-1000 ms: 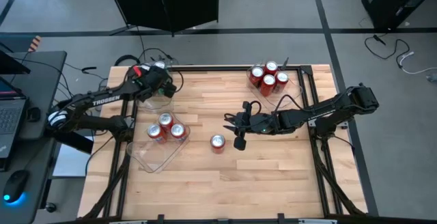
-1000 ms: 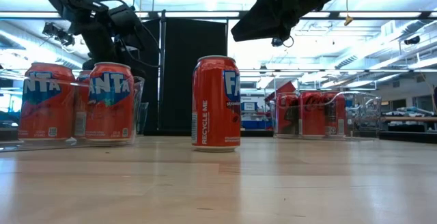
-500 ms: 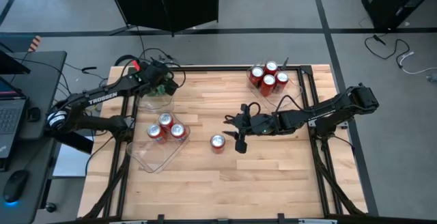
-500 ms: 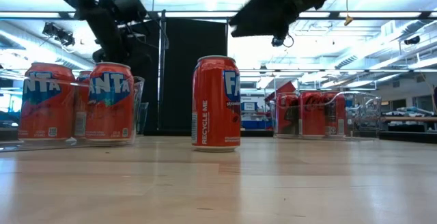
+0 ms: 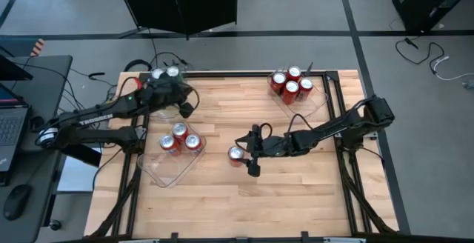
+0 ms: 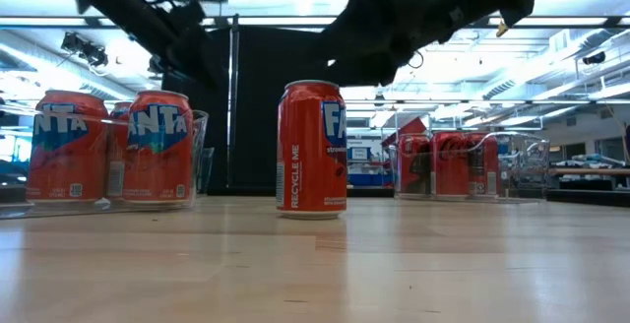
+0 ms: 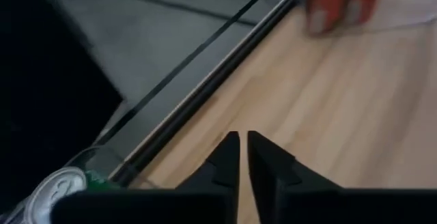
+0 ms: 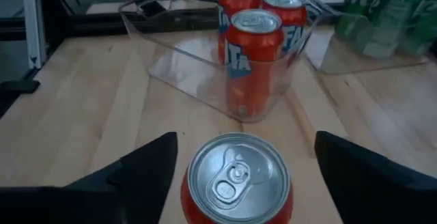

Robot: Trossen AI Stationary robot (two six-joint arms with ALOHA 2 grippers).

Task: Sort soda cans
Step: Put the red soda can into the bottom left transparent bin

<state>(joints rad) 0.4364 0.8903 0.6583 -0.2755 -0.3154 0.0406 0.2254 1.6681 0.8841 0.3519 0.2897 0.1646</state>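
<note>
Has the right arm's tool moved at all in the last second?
Yes. In the high view the right tool has shifted left, closing on the lone red can, which stayed put; its open fingers now flank that can.

The high view looks straight down on the whole table [image 5: 244, 191], far enough off to catch the floor behind it and at its sides. The low one sits right at table height, looking level across to the room behind, with a lone can [image 6: 311, 148] close up front. That same can [image 8: 237, 183] fills the bottom of the right wrist view, seen from just above and behind, facing the left-side tray [image 8: 179, 60]. The left wrist cam hangs over the table's left end, looking past its tool [image 7: 243, 157] along the table towards blurry red cans [image 7: 338, 2].
</note>
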